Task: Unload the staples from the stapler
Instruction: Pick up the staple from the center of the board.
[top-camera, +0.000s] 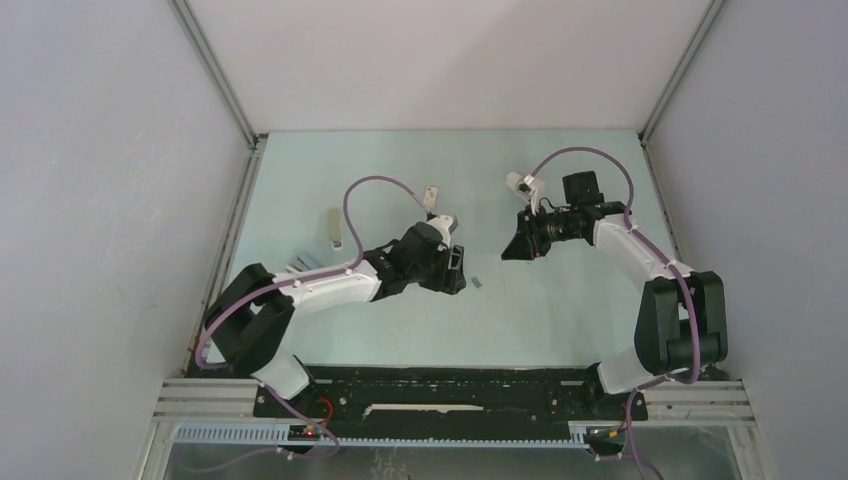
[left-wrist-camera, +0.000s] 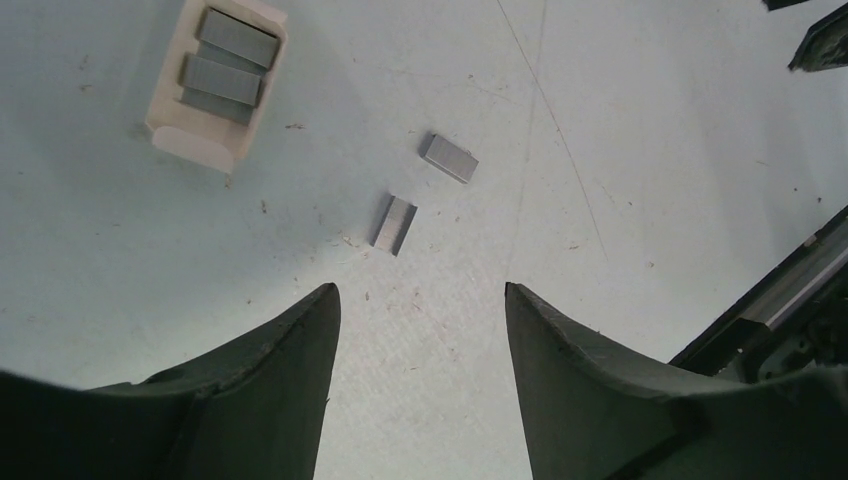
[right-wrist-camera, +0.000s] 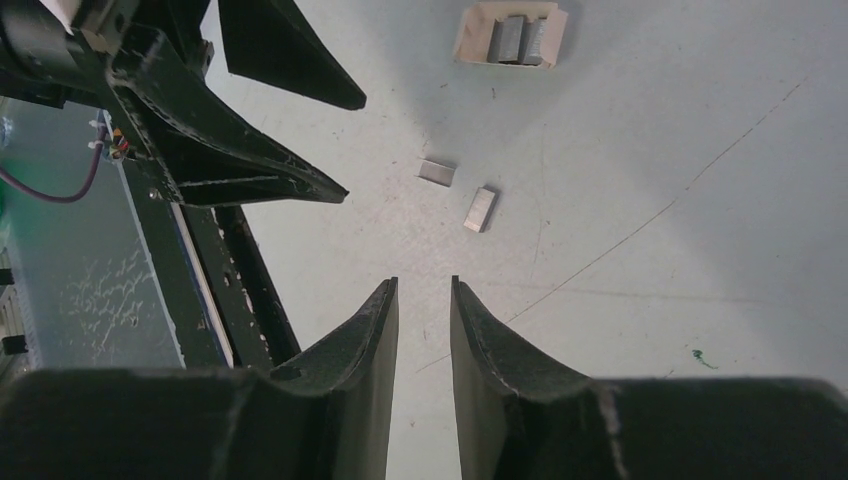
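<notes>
Top cam's mounted high above and behind the arm bases (top-camera: 285, 378), looking down on the whole desk (top-camera: 560, 320) from pretty far off. Left wrist cam rides behind the left hand (left-wrist-camera: 420, 290), peering out past it, close to the desk. Right wrist cam does the same behind the right hand (right-wrist-camera: 423, 281). Their views overlap: both catch the loose staples (left-wrist-camera: 394, 224) and the staple box (left-wrist-camera: 190, 140) ahead of each hand.

Left claw (left-wrist-camera: 420, 290) spread wide, right claw (right-wrist-camera: 423, 282) narrowly parted
</notes>
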